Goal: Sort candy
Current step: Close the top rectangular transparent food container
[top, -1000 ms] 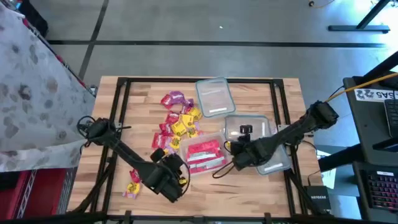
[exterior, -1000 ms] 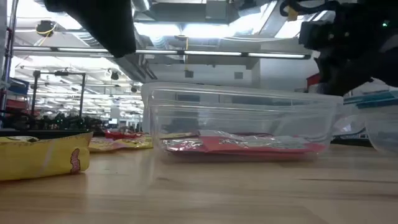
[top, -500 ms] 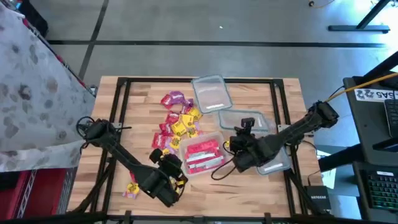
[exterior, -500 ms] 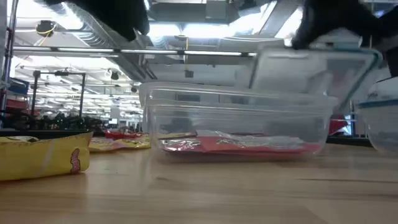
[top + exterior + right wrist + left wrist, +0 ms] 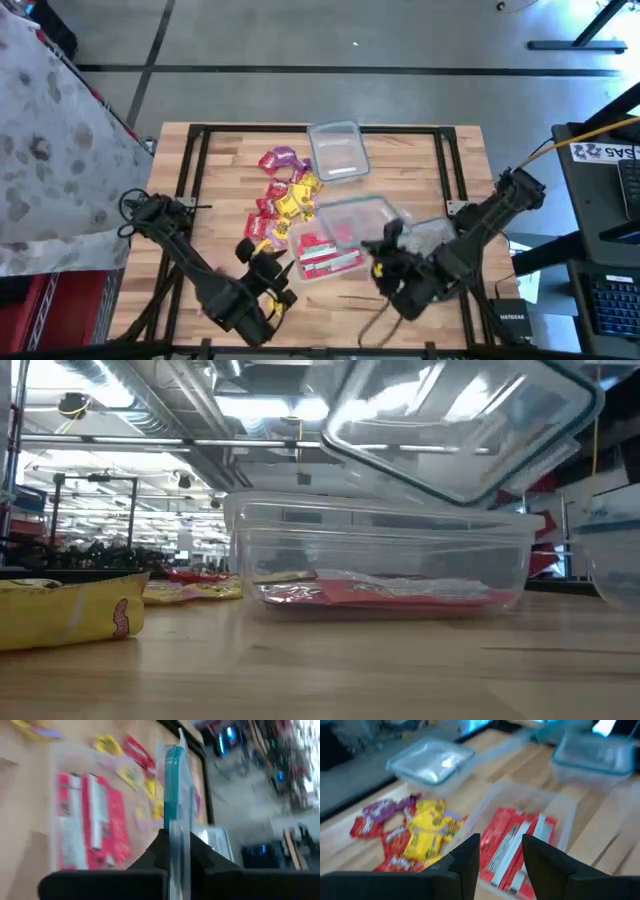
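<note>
A clear tub (image 5: 325,255) holds red candy (image 5: 517,845) flat on its floor near the table's middle. Loose candy (image 5: 285,195), red, yellow and purple, lies on the wood to its left. My right gripper (image 5: 383,245) is shut on a clear lid (image 5: 460,430) with a teal seal, which hangs tilted above the tub. Near the front edge, left of the tub, my left gripper (image 5: 500,860) stands open with nothing between its fingers. My right gripper pinches the lid's teal-sealed rim (image 5: 172,827) between its two fingers, one on each face of the lid. It comes from the table's right side. The lid is lifted clear, tilted, above the tub with the red candy.
A closed clear container (image 5: 335,150) stands at the far middle. Another clear tub (image 5: 432,235) sits right of the red-candy tub, partly under my right arm. A yellow packet (image 5: 60,615) lies at the front left. A black frame (image 5: 190,150) borders the tabletop.
My right gripper has raised the lid off the right-hand tub and carried it up and toward the table's left, so that it now hangs tilted over the red-candy tub. My left gripper has drawn back toward the near edge.
</note>
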You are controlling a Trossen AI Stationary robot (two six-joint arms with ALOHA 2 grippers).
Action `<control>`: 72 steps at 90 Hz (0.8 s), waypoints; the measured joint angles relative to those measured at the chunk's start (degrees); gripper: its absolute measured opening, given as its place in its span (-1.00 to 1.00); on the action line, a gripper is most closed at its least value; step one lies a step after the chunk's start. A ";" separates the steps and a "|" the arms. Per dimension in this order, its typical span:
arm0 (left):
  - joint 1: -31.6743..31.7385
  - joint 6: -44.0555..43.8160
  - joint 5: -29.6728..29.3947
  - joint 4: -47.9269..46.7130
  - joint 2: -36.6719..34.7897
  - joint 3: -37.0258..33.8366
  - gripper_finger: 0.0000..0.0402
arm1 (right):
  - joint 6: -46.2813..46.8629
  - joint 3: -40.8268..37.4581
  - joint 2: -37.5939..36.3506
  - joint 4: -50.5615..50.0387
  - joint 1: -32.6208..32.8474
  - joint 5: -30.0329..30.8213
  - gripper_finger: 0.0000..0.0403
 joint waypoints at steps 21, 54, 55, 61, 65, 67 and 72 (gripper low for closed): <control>-1.15 1.54 -5.84 3.15 0.00 0.98 -0.36 | -5.61 0.68 8.86 11.10 2.19 4.92 -1.00; 1.80 7.16 -6.15 7.88 0.00 0.98 -0.36 | -5.71 14.71 24.59 9.90 -2.49 -0.64 -1.00; 1.88 7.23 -6.14 7.88 0.00 0.98 -0.36 | -5.66 15.00 24.98 9.55 -2.58 -0.52 -1.00; 2.30 7.61 -6.14 7.87 0.00 0.98 -0.36 | -4.91 16.44 27.19 8.31 -3.34 0.28 -1.00; 2.56 7.64 -6.14 7.87 0.00 0.98 -0.36 | -4.17 16.94 28.03 7.87 -3.69 0.32 -1.00; 2.66 7.65 -6.12 7.86 0.00 0.98 -0.36 | -3.88 17.07 28.35 7.41 -4.00 0.31 -1.00; 2.93 7.72 -6.05 7.82 0.00 0.98 -0.36 | -3.42 17.11 29.04 6.98 -4.34 0.40 -1.00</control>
